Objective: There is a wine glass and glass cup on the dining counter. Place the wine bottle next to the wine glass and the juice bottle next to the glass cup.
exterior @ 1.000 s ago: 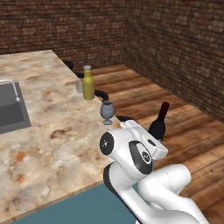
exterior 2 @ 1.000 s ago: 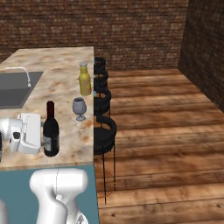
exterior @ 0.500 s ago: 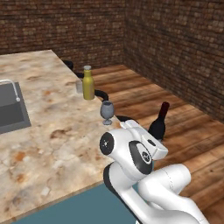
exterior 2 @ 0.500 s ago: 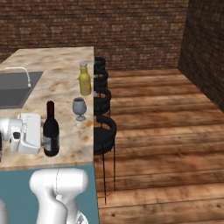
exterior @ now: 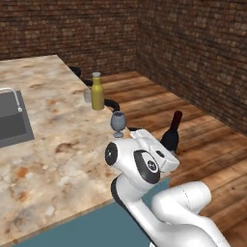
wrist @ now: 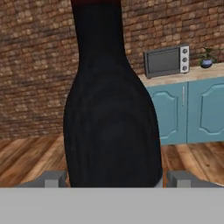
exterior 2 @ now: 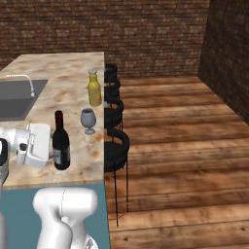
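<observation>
The nearly black wine bottle (exterior 2: 61, 143) is held upright in the air above the dining counter (exterior 2: 68, 73) near its right edge, a short way in front of the wine glass (exterior 2: 88, 119). My gripper (exterior 2: 57, 154) reaches around the bottle's lower body from the left. In the hand view the wine bottle (wrist: 111, 109) sits between my gripper (wrist: 116, 179) fingertips (wrist: 54, 179), with a thin gap on the right, but the gripper is closed on the bottle and holds it. Farther along the counter the olive-yellow juice bottle (exterior: 97, 92) stands right beside the glass cup (exterior: 87, 95). The wine glass (exterior: 117, 121) and wine bottle (exterior: 171, 135) do not yet stand close together.
An inset grey sink (exterior: 12, 120) with a tap lies at the counter's left. Black stools (exterior 2: 114, 141) line the counter's right side over a wooden floor. A microwave (wrist: 166, 61) sits on teal cabinets behind the bottle.
</observation>
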